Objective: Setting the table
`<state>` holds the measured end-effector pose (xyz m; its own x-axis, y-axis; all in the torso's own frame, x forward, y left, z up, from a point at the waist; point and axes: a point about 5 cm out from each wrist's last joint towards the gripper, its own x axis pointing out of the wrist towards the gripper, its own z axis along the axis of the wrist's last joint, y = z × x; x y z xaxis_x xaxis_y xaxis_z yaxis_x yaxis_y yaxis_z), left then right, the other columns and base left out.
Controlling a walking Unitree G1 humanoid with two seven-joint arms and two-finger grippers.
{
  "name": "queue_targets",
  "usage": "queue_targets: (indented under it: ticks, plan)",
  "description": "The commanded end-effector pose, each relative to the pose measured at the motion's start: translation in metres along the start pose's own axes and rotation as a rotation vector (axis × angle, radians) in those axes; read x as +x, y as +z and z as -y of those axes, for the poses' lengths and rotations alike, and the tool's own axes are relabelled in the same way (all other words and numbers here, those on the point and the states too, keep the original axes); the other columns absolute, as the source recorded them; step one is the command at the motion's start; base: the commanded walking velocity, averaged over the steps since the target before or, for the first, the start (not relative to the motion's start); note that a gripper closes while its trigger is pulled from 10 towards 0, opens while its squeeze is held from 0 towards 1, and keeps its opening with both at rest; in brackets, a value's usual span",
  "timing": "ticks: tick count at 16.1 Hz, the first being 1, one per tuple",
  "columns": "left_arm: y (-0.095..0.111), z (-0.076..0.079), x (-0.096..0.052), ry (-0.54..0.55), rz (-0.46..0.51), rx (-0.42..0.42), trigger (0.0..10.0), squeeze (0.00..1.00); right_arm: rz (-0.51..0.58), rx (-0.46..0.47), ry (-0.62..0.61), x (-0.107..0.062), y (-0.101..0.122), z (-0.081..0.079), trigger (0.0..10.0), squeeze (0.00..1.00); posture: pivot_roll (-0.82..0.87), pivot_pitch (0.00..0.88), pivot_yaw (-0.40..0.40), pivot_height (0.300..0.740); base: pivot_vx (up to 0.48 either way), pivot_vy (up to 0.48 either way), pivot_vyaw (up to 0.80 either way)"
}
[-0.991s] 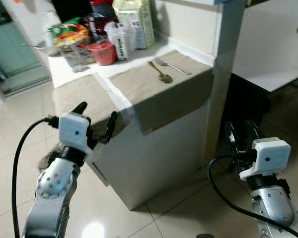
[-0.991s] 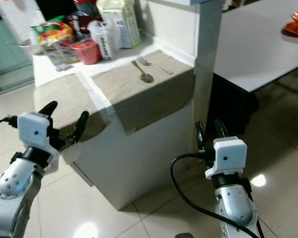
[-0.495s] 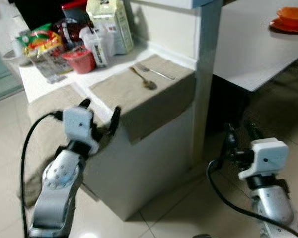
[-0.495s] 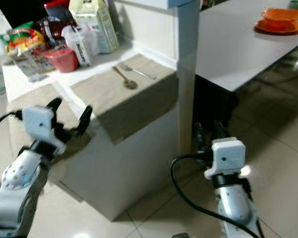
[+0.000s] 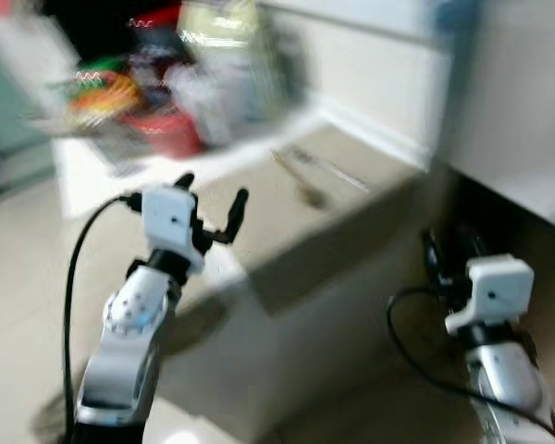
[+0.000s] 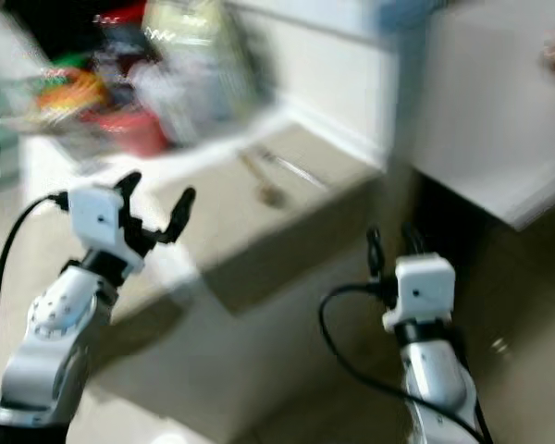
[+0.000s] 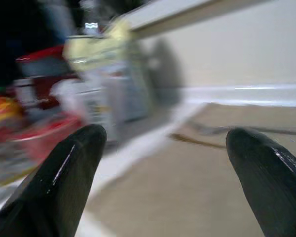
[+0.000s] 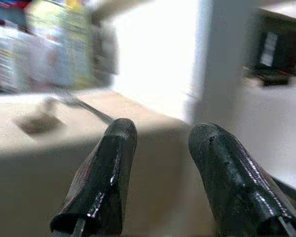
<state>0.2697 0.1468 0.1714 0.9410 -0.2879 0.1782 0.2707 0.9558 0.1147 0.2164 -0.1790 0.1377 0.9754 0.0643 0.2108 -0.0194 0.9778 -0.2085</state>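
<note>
While the head views are smeared with blur, the main shapes can be told. At far left the floor (image 5: 18, 305) is pale, glossy tile. My left gripper (image 5: 211, 196) is raised on a bent silver arm, its white boxy wrist housing uppermost and a black cable looping from it; it hangs over the near left part of the surface (image 5: 83, 171), touching nothing. Its jaws stand released and wide apart, and its two fingers (image 7: 64, 173) are black, rounded and faintly glossy.

Behind it, at the back of the white surface, stands a cluster of packaged goods: a red tub (image 5: 171, 134), a crinkled multicoloured packet (image 5: 106, 92) and a tall pale carton (image 5: 224, 55). Details on them are too blurred to read.

Further right lies a flat, matte, beige cloth placemat (image 5: 351, 208), its front edge drooping over the edge of the surface. On it rest the task's pieces, a spoon (image 5: 301, 185) and, just beside it, a thin fork (image 5: 338, 176), both slender and metallic.

A pale upright post (image 5: 458, 83) rises beyond the mat. My right gripper (image 5: 449, 254) is held in front of the cabinet face, about level with the mat, forearm upright. Its jaws are released with a narrow gap, empty.
</note>
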Motion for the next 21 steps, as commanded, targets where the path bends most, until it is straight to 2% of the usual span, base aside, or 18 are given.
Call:
queue_targets:
  ticks: [1, 4, 6, 8, 10, 11, 12, 14, 15, 17, 19, 21]
  plan:
    - [0.001, -0.007, -0.003, 0.015, -0.004, 0.039, 10.0, 0.0, 0.023, 0.016, 0.026, 0.001, 0.004, -0.008, 10.0, 0.0, -0.25, 0.0, 0.184, 0.74, 0.356, 0.0, 0.0]
    - [0.001, -0.003, 0.001, -0.006, -0.019, 0.042, 10.0, 0.0, 0.026, 0.017, 0.028, 0.001, 0.004, -0.009, 10.0, 0.0, -0.25, 0.0, 0.186, 0.74, 0.119, 0.0, 0.0]
    - [0.006, -0.001, 0.013, -0.032, -0.05, 0.062, 10.0, 0.0, 0.03, 0.019, 0.027, 0.001, 0.005, -0.01, 10.0, 0.0, -0.25, 0.0, 0.187, 0.74, 0.0, 0.0, 0.0]
    - [0.015, -0.004, 0.033, -0.081, -0.081, 0.054, 10.0, 0.0, 0.033, 0.019, 0.026, 0.003, 0.005, -0.011, 10.0, 0.0, -0.24, 0.0, 0.187, 0.74, 0.0, 0.0, 0.0]
    - [0.028, -0.005, 0.065, -0.158, -0.135, -0.028, 10.0, 0.0, 0.038, 0.017, 0.025, 0.006, 0.005, -0.011, 10.0, 0.0, -0.24, 0.0, 0.192, 0.74, 0.0, 0.0, 0.0]
    - [0.029, -0.004, 0.069, -0.175, -0.154, -0.035, 10.0, 0.0, 0.039, 0.016, 0.025, 0.006, 0.005, -0.011, 10.0, 0.0, -0.25, 0.0, 0.193, 0.74, 0.0, 0.0, 0.0]
    - [0.038, -0.003, 0.092, -0.208, -0.2, -0.044, 10.0, 0.0, 0.044, 0.013, 0.025, 0.007, 0.006, -0.01, 10.0, 0.0, -0.25, 0.0, 0.198, 0.74, 0.0, 0.0, 0.0]
    - [0.04, 0.002, 0.105, -0.246, -0.268, -0.069, 10.0, 0.0, 0.046, 0.01, 0.024, 0.007, 0.006, -0.01, 10.0, 0.0, -0.25, 0.001, 0.204, 0.74, 0.0, 0.0, 0.0]
    - [0.042, 0.008, 0.115, -0.265, -0.322, -0.133, 10.0, 0.0, 0.05, 0.006, 0.017, 0.007, 0.008, -0.008, 10.0, 0.0, -0.26, 0.012, 0.216, 0.74, 0.0, 0.0, 0.0]
    - [0.042, 0.02, 0.129, -0.293, -0.408, -0.243, 10.0, 0.0, 0.065, -0.016, 0.005, 0.0, 0.014, -0.004, 10.0, 0.0, -0.28, 0.024, 0.228, 0.74, 0.0, 0.0, 0.0]
    - [0.039, 0.033, 0.137, -0.329, -0.469, -0.315, 10.0, 0.0, 0.023, -0.063, -0.01, -0.027, 0.014, 0.004, 10.0, 0.0, -0.32, 0.051, 0.244, 0.74, 0.0, 0.0, 0.0]
    - [0.036, 0.039, 0.141, -0.34, -0.498, -0.368, 10.0, 0.0, -0.01, -0.077, -0.048, -0.038, 0.012, 0.008, 10.0, 0.0, -0.35, 0.061, 0.253, 0.74, 0.0, 0.0, 0.0]
